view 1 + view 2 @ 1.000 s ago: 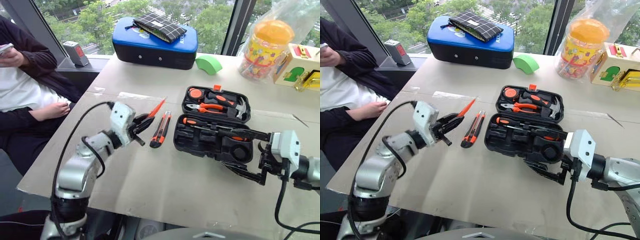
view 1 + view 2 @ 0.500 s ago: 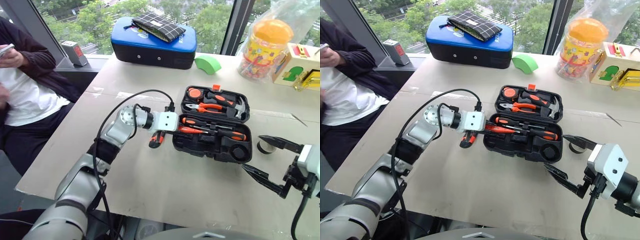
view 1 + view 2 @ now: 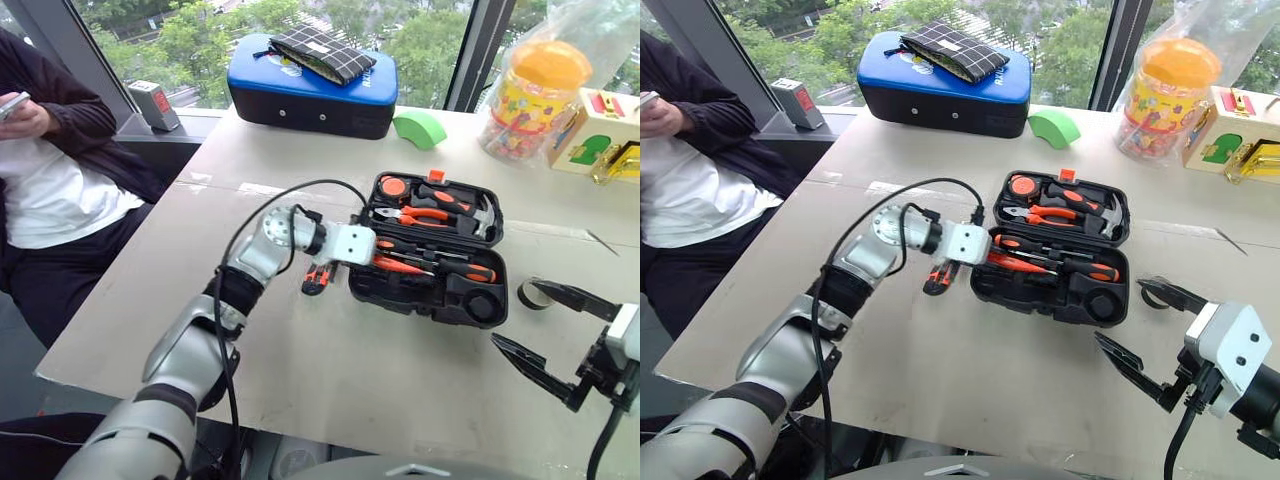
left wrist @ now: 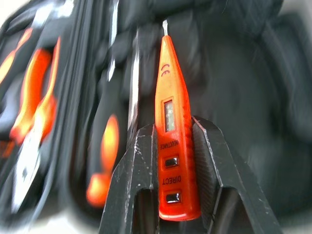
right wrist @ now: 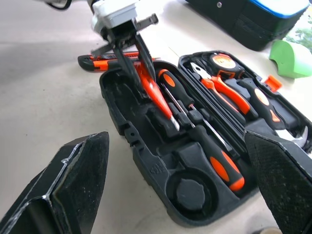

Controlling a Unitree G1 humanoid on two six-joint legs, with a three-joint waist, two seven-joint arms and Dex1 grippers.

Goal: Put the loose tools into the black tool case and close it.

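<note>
left gripper (image 5: 127,46): clamped on the slim orange tester screwdriver (image 4: 170,131), tip angled down over the near-left recess of the open black tool case (image 3: 420,300) | utility knife (image 3: 318,277): on the table just under that hand, outside the case's left edge | right gripper (image 3: 545,325): spread wide, holding nothing, off the case's right end | tape roll (image 3: 530,293): beside its upper finger | bare tabletop (image 3: 350,370) in front of the case

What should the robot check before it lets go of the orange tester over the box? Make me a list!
1. Left gripper shut on the tester screwdriver: ok.
2. Black tool case open: ok.
3. Tester's tip down in the case half where the two screwdrivers lie: ok.
4. Tester lined up with a free slot: cannot tell.
5. Right gripper open, off the case: ok.
6. Utility knife and tape roll packed: not ok, both on the table.
</note>
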